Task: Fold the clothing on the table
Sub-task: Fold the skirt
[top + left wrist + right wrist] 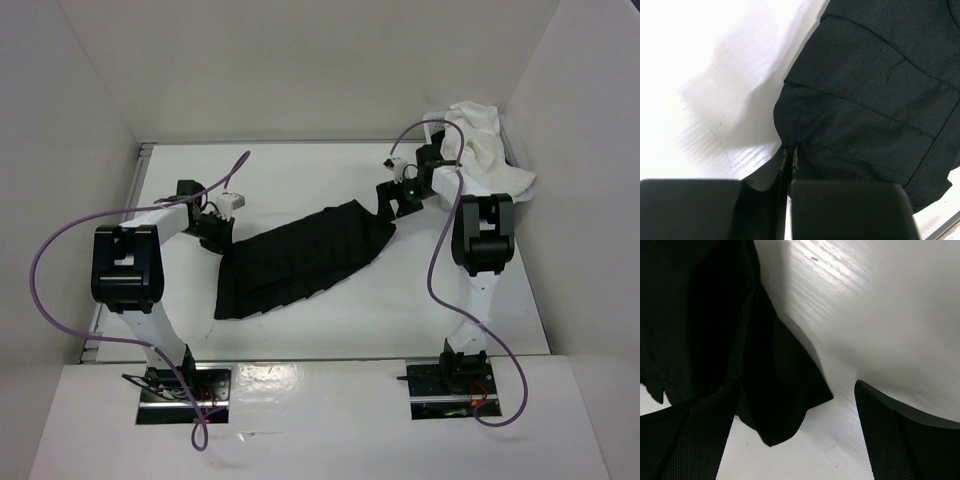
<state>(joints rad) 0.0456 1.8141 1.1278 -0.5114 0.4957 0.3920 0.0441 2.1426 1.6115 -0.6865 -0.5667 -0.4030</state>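
Observation:
The clothing, a black pleated skirt (300, 262), lies spread slantwise across the middle of the white table (450, 300). My left gripper (215, 232) is at the skirt's left end. In the left wrist view the jaws (790, 156) are pinched shut on a fold of the black fabric (870, 90). My right gripper (395, 200) hovers at the skirt's far right corner. In the right wrist view it (796, 386) stands wide open, and a loose corner of the skirt (770, 405) lies on the table between the fingers (695, 435), untouched.
A crumpled white cloth garment (485, 140) is heaped in the back right corner, just behind the right arm. White walls enclose the table on three sides. A thin metal rail (320, 358) runs along the near edge, by the arm bases.

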